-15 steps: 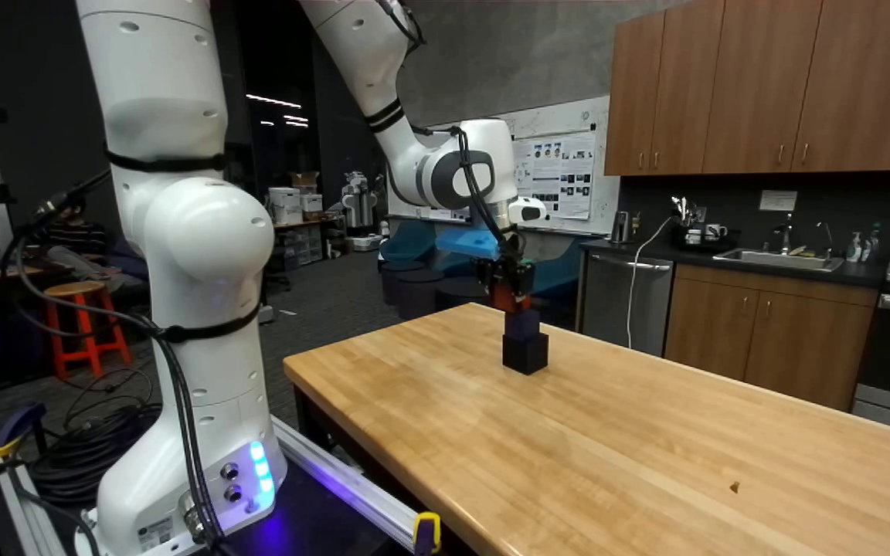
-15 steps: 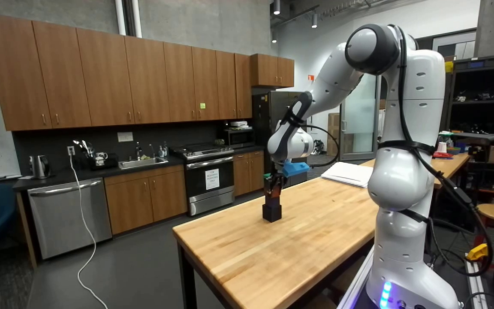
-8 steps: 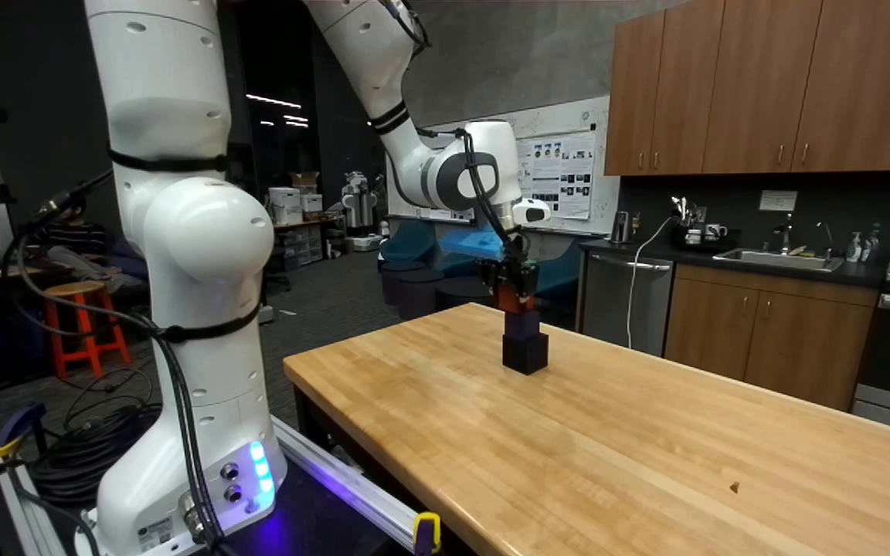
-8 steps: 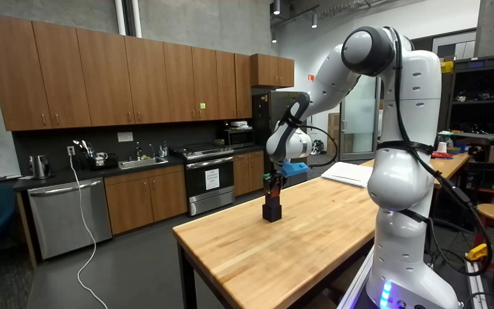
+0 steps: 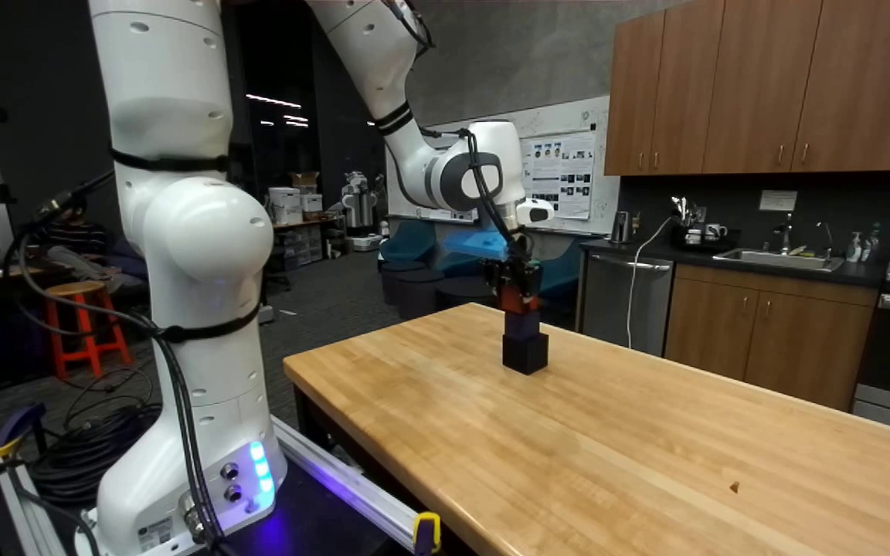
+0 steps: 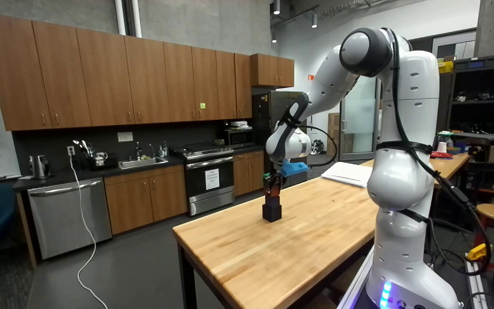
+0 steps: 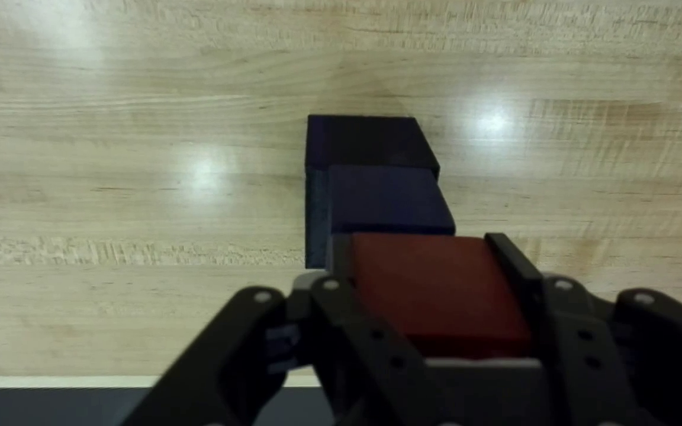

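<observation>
Claw (image 7: pixel 422 255), half-open, clamps the red block (image 7: pixel 438 290) — upright, level; dark stack (image 5: pixel 525 344) beneath points its long axis up.

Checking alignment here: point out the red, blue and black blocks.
Red block (image 7: pixel 438 285): wrist view, middle of side face.
Blue block (image 7: pixel 391 199): wrist view, middle of side face.
Black block (image 7: pixel 370 142): wrist view, middle of side face.

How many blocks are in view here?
3: a red block in the gripper, a dark purple block just below it, and a black block under that, on the table.
</observation>
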Robot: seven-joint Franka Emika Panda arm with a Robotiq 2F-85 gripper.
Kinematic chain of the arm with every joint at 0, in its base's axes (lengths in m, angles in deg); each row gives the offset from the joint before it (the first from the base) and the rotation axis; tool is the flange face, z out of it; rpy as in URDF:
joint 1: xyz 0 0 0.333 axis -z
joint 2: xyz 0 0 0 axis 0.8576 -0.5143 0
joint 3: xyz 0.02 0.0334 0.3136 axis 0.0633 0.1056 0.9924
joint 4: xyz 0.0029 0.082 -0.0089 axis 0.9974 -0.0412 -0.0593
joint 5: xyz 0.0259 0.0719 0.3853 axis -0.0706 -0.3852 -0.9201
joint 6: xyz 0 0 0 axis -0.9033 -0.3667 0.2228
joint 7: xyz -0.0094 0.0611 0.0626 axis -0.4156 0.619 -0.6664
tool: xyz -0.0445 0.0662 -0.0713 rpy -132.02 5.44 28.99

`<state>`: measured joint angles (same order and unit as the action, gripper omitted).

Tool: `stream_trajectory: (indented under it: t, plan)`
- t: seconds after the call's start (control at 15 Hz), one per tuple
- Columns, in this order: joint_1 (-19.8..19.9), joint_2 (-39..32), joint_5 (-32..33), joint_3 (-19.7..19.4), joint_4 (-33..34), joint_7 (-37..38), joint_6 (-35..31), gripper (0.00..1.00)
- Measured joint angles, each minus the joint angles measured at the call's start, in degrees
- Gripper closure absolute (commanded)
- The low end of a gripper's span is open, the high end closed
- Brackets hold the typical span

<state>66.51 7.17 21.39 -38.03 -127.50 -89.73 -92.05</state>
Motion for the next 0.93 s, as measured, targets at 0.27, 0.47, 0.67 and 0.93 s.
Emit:
stream_trajectory:
  t: [0.27,0.47,0.67,0.93]
  plan:
    - [0.46,0.00,0.00,-0.08,0.05,-0.22,0.12,0.69]
    - [0.66,-0.01,0.00,-0.09,0.05,-1.00,0.51,0.69]
    - [0.67,-0.01,-0.05,-0.10,0.05,-1.67,1.01,0.69]
    - [0.67,-0.03,-0.07,-0.09,0.05,-2.72,1.17,0.69]
